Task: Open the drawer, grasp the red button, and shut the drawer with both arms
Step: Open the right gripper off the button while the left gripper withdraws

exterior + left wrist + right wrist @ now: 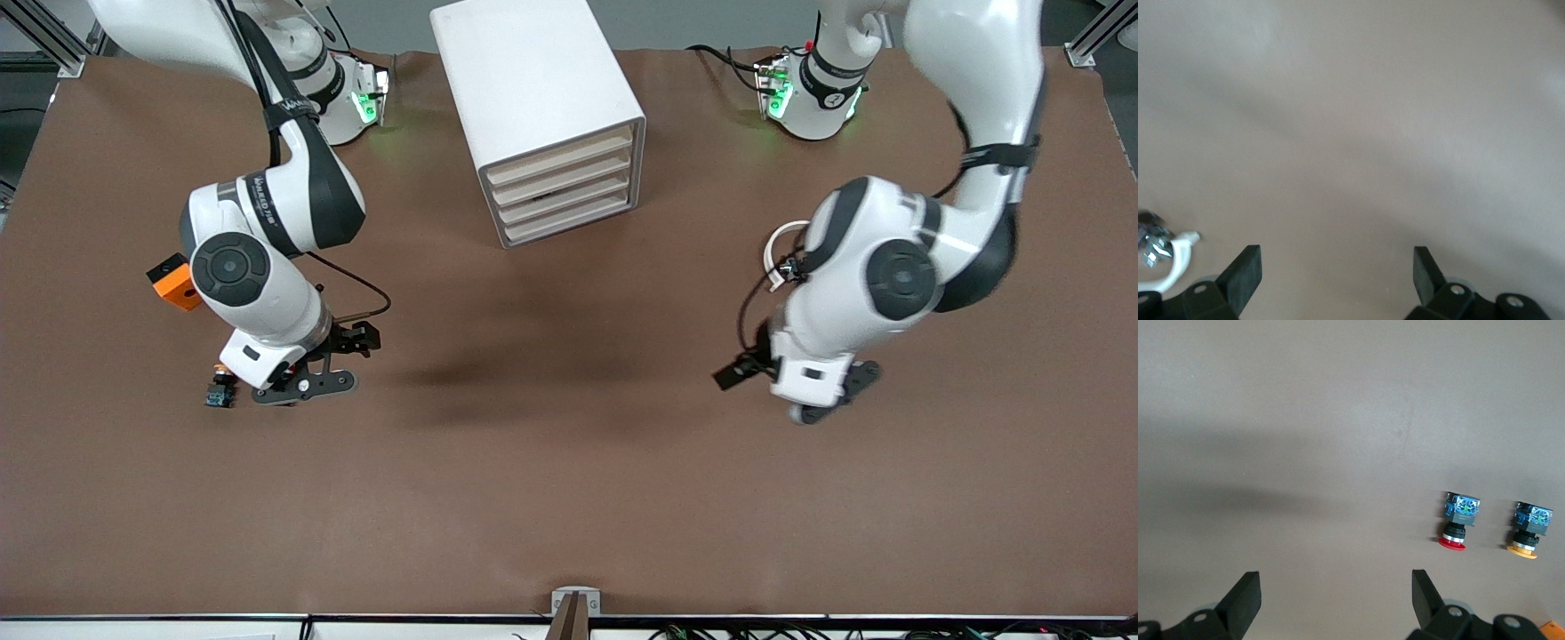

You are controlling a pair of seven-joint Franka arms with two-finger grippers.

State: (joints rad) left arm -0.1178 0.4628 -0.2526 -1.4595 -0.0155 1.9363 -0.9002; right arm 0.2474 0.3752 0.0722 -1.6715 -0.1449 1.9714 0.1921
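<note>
Right gripper held high over table, fingers spread, empty, red-capped button lying beside it, left gripper likewise high, spread, empty, cabinet drawers shut.

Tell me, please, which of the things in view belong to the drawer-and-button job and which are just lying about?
Belonging to the job:
- white boxy cabinet of four shallow drawers, all shut
- tiny red-capped push-button lying on the table
- left gripper, open over bare table
- right gripper, open near the buttons

Just lying about:
- yellow-capped push-button beside the red one
- orange cube
</note>
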